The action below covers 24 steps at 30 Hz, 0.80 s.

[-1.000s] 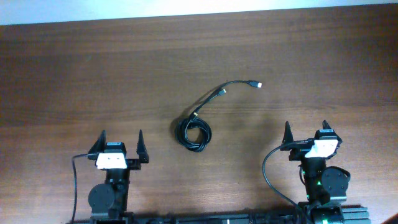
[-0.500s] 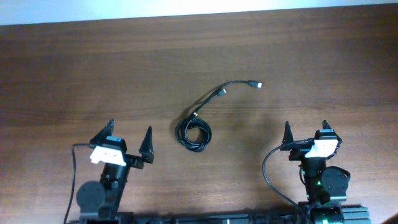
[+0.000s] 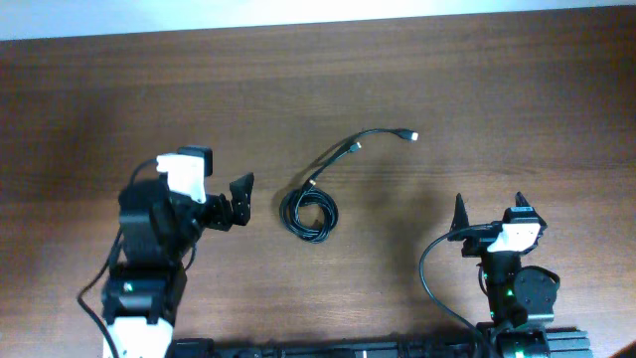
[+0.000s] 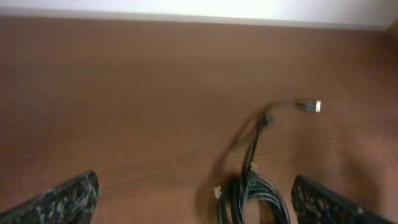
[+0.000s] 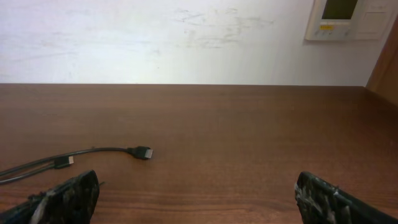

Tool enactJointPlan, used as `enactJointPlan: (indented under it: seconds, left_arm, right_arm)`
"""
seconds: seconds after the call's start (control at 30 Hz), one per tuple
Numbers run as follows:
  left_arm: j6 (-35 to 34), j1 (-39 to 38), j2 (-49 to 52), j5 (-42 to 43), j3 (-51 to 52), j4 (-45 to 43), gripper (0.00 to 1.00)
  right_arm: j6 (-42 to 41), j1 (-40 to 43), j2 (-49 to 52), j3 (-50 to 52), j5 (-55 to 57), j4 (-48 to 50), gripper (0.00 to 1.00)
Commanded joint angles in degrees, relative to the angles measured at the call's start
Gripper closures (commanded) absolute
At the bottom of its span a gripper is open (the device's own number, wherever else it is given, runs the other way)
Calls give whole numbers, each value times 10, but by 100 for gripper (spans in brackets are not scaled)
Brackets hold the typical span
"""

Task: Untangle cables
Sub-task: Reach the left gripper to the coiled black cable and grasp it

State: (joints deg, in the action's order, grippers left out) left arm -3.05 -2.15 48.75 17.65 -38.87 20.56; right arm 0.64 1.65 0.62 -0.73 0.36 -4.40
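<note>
The black cables (image 3: 311,212) lie bundled in a small coil at the table's middle, with loose ends running up right to silvery plugs (image 3: 411,135). In the left wrist view the coil (image 4: 254,198) sits between the fingers at the bottom edge, ends reaching to a plug (image 4: 309,106). My left gripper (image 3: 236,202) is open, just left of the coil. My right gripper (image 3: 489,214) is open and empty at the front right, apart from the cables. In the right wrist view a plug (image 5: 142,152) lies at the left.
The wooden table (image 3: 497,89) runs to a pale wall at the back. A wall panel (image 5: 348,18) shows in the right wrist view. Thick black arm wires (image 3: 429,278) hang by the right base.
My left arm has lifted from its rest and swung forward and right, bringing its open gripper close to the coil. The right arm and the cables have not moved.
</note>
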Motion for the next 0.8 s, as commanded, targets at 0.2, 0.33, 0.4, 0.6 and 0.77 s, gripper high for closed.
enactJointPlan:
  seconds: [0.2,0.33,0.4,0.6,0.77]
  left_arm:
    - [-6,-2,70,200,-111,111,1]
    - [-6,-2,74,234,-111,110,1]
    - [-98,-4,96,154,-111,131,10]
    - [-251,-113,188,-38,-111,189,24]
    - [-345,-221,287,-179,-111,189,25]
  right_arm:
    - [4,-5,-4,4,1,-3,1]
    - [4,-5,-4,4,1,-3,1]
    - [4,-5,-4,4,1,-3,2]
    - [4,-5,-4,4,1,-3,2]
    - [4,-5,-4,4,1,-2,1]
